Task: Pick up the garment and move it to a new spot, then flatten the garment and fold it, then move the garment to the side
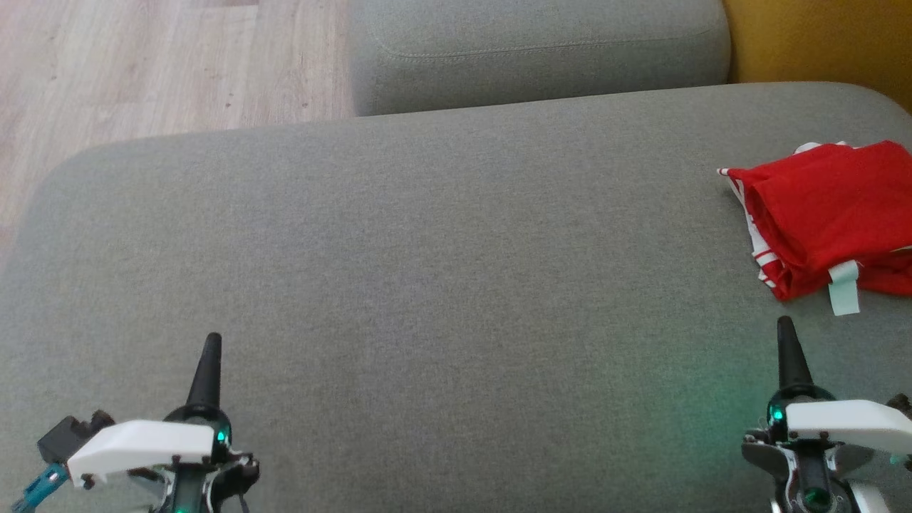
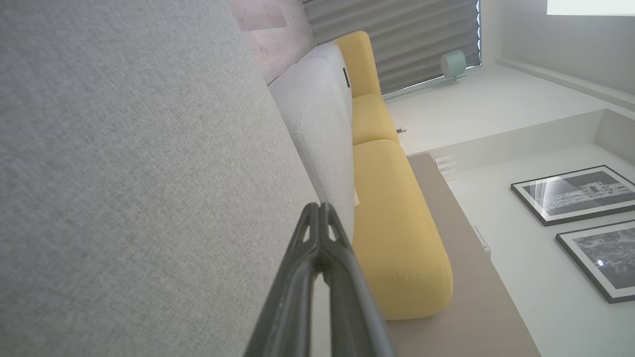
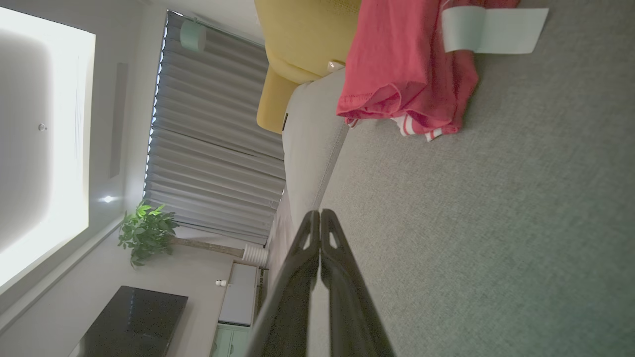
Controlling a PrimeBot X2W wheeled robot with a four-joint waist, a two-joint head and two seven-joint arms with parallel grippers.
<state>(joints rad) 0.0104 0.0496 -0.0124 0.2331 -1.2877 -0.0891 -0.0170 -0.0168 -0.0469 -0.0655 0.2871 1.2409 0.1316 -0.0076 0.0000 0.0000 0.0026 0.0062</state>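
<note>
- While both arms rest low over the grey sofa seat [image 1: 427, 249], the left jaws sit at about 7 o'clock in the head view and the right jaws at about 5 o'clock. Each pair is pressed fully together with nothing between its fingers.
- The red garment [image 1: 826, 214] lies at the seat's 3 o'clock edge, near the right jaws at their 1 o'clock and clear of them.
- It is a compact, layered bundle. That fits a folded piece already set aside, and equally a rough heap waiting to be carried off. The pictures do not settle which.
- In my judgement, good handling in either case means keeping the layers together. Thin knit slides on itself, so contact at a thick doubled edge would hold better than at one loose layer.
- The garment is soft and matt, with rounded folds along its near side. White-and-red striped trim pokes out at its 9 o'clock edge.
- A pale, stiff-looking tag [image 1: 844, 285] sticks out flat at the bundle's 6 o'clock and could snag or flip.
- The seat is coarse woven fabric, firm and gently rounded at its corners, and would likely grip cloth dragged across it.
</note>
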